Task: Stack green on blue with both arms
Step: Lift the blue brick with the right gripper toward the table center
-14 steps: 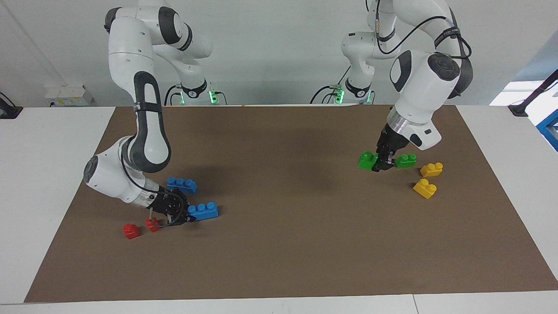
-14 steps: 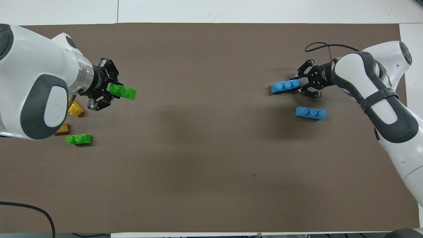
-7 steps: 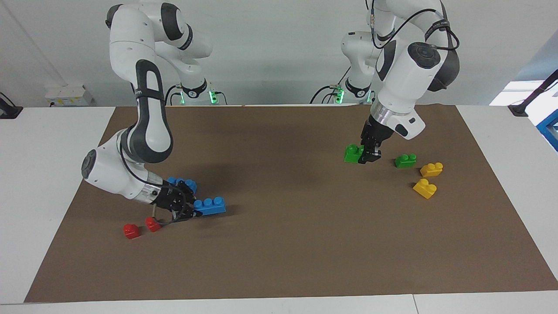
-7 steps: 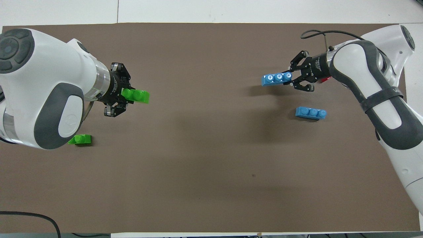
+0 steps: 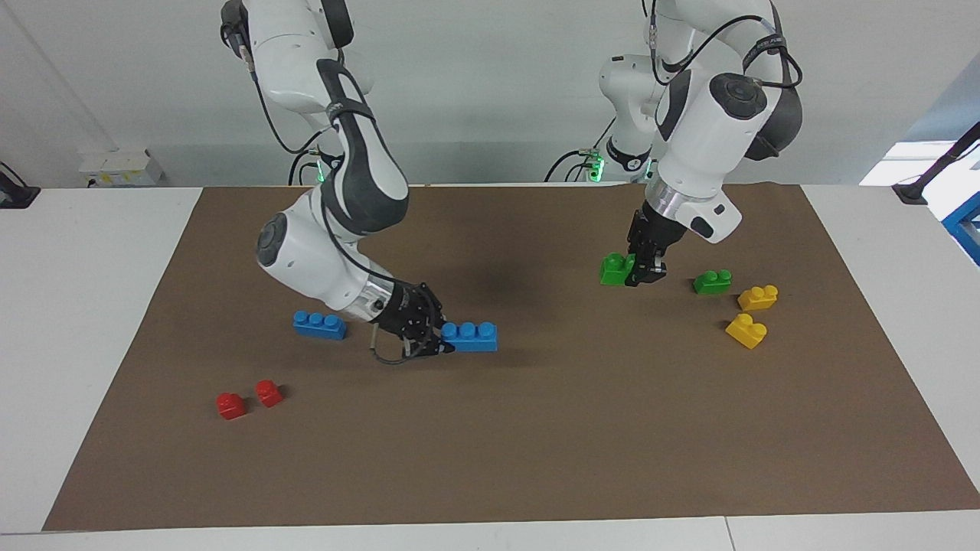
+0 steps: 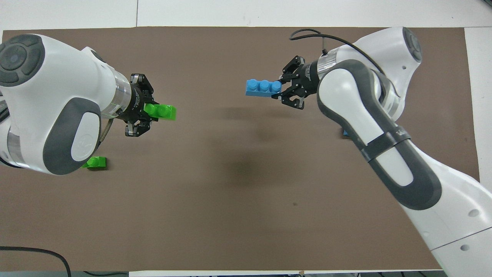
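My left gripper (image 5: 641, 272) is shut on a green two-stud brick (image 5: 614, 269) and holds it above the mat, toward the left arm's end; the gripper (image 6: 150, 112) and brick (image 6: 163, 112) also show in the overhead view. My right gripper (image 5: 435, 342) is shut on one end of a blue three-stud brick (image 5: 470, 335) and holds it level above the middle of the mat; the gripper (image 6: 283, 87) and brick (image 6: 263, 87) also show from overhead. The second green brick (image 5: 712, 282) and the second blue brick (image 5: 319, 324) lie on the mat.
Two yellow bricks (image 5: 758, 297) (image 5: 746, 330) lie beside the loose green brick at the left arm's end. Two small red bricks (image 5: 230, 405) (image 5: 268, 392) lie at the right arm's end. A brown mat (image 5: 536, 444) covers the table.
My right gripper has lifted the blue brick and carried it from the right arm's end toward the middle. My left gripper has lifted the green brick and shifted it slightly toward the middle.
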`<state>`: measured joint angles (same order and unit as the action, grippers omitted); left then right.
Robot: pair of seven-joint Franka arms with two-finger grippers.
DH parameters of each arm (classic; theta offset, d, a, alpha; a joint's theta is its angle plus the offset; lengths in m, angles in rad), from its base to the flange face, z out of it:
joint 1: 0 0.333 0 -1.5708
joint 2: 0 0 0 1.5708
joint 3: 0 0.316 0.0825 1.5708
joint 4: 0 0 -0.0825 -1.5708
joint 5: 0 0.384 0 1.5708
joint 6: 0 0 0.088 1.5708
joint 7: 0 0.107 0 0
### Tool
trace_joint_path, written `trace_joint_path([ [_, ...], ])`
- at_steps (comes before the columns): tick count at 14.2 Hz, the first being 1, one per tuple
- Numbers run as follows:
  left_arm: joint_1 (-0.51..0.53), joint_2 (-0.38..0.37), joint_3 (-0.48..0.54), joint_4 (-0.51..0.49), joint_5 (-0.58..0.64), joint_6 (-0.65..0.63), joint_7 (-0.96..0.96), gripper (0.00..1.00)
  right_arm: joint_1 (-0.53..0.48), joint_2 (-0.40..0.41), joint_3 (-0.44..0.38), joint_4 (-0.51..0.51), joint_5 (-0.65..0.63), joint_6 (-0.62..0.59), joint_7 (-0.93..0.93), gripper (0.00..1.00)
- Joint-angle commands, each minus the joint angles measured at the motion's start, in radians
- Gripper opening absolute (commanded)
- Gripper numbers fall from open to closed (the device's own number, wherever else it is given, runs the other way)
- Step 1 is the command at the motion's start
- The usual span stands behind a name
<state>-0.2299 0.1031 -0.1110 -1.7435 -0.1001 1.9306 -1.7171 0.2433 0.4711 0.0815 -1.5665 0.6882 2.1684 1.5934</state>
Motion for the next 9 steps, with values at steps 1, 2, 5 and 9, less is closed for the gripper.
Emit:
trace_joint_path([
  [1, -0.012, -0.011, 0.007, -0.002, -0.009, -0.015, -0.032, 0.00, 0.092, -0.023, -0.003, -0.107, 0.005, 0.153, 0.045, 0.00],
  [2, -0.017, -0.011, 0.007, -0.002, -0.009, -0.009, -0.057, 0.00, 0.123, -0.028, -0.003, -0.150, 0.005, 0.203, 0.042, 0.00],
  [5, -0.023, -0.008, 0.007, -0.002, -0.007, 0.010, -0.059, 0.00, 0.128, -0.035, -0.003, -0.217, 0.005, 0.223, -0.038, 0.00],
  [9, -0.060, 0.027, 0.008, -0.004, 0.007, 0.045, -0.023, 0.00, 0.109, -0.042, -0.003, -0.294, 0.007, 0.238, -0.164, 0.00],
])
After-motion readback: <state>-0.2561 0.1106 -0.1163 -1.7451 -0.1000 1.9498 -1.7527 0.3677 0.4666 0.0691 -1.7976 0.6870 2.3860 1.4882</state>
